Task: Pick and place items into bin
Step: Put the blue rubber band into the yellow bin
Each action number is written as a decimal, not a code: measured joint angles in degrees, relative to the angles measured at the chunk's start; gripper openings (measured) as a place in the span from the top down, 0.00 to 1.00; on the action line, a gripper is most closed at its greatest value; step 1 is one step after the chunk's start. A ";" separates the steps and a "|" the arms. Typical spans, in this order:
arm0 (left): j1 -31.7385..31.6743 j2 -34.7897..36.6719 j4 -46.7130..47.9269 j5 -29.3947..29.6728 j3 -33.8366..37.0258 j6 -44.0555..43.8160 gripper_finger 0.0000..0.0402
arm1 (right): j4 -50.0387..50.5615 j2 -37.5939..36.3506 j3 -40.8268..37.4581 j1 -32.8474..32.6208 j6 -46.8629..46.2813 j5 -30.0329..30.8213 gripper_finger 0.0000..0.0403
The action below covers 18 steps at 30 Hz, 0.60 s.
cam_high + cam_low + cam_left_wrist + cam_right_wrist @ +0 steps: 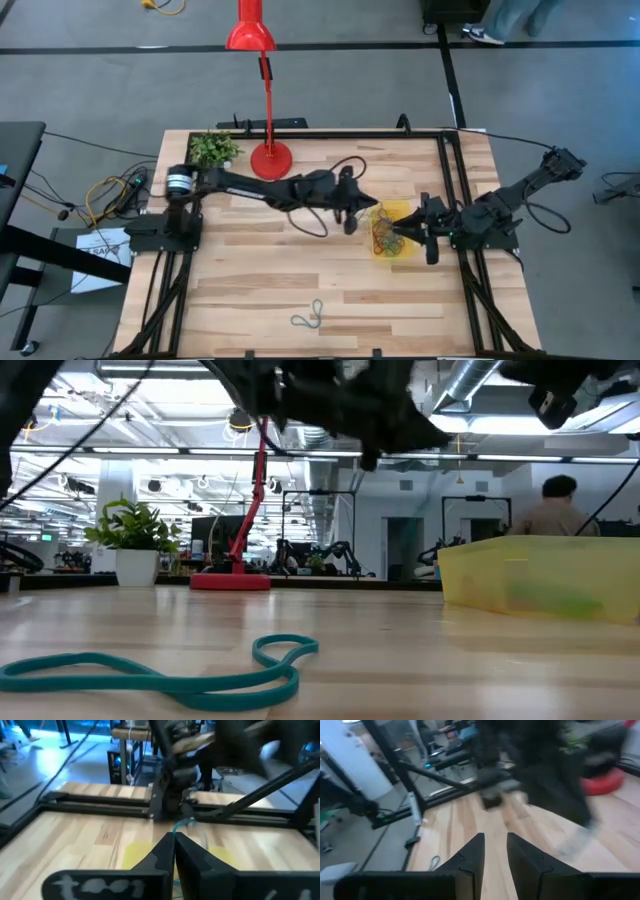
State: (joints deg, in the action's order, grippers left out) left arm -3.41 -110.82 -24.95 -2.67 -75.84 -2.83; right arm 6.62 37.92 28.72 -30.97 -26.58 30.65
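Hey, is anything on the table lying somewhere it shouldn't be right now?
One teal band lies alone near the table's front edge, far from the yellow bin, where the other bands are piled. Nothing looks spilled or damaged.

Left hand [352,222] pinched closed at mid-table, right hand [412,229] parted, facing it.
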 joint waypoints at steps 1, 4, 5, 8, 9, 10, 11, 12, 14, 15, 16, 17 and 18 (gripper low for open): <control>-0.46 -1.82 -0.08 -0.31 -1.28 -0.01 1.00 | 0.05 -0.29 0.15 -0.29 0.09 -0.75 0.81; -1.55 -7.59 -1.90 -0.90 -5.91 0.12 1.00 | 0.19 -1.17 0.16 -1.33 0.29 -0.96 0.81; -1.87 -9.54 -2.61 -1.56 -7.86 0.11 1.00 | 0.21 -1.35 0.16 -1.44 1.02 -0.96 0.81; -2.58 -14.60 -2.11 -2.89 -14.18 0.12 1.00 | 0.39 -1.41 0.16 -1.53 3.74 -0.87 0.81; -2.74 -16.02 -1.49 -3.06 -16.41 -0.07 1.00 | 0.42 -1.41 0.17 -1.53 4.00 -0.86 0.81; -2.93 -17.28 -0.84 -3.07 -18.43 -0.50 1.00 | 0.52 -1.41 0.18 -1.53 4.02 -0.84 0.81; -3.01 -18.46 0.31 -3.12 -20.29 -0.98 1.00 | 0.73 -1.36 0.18 -1.53 4.09 -0.83 0.81; -3.03 -19.55 1.12 -3.25 -22.09 -1.46 1.00 | 0.75 -1.18 0.18 -1.53 4.11 -0.80 0.81; -3.14 -21.24 4.24 -5.23 -24.98 -2.35 1.00 | 0.90 -1.19 0.18 -1.53 4.12 -0.81 0.81; -3.14 -21.99 5.54 -6.45 -26.32 -2.40 1.00 | 0.80 -1.21 0.18 -1.53 4.12 -0.83 0.81; -3.09 -22.58 7.67 -7.60 -27.45 -2.38 1.00 | 0.85 -1.21 0.18 -1.53 4.12 -0.80 0.81; -2.98 -23.26 9.28 -8.30 -28.58 -2.34 1.00 | 0.86 -1.21 0.18 -1.53 4.12 -0.82 0.81; -2.94 -23.55 11.15 -8.70 -29.26 -2.35 1.00 | 0.89 -1.21 0.18 -1.53 4.12 -0.83 0.81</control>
State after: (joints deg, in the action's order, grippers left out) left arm -6.35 -134.37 -13.80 -11.36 -105.10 -5.18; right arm 7.52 36.71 28.91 -32.49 -22.46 29.82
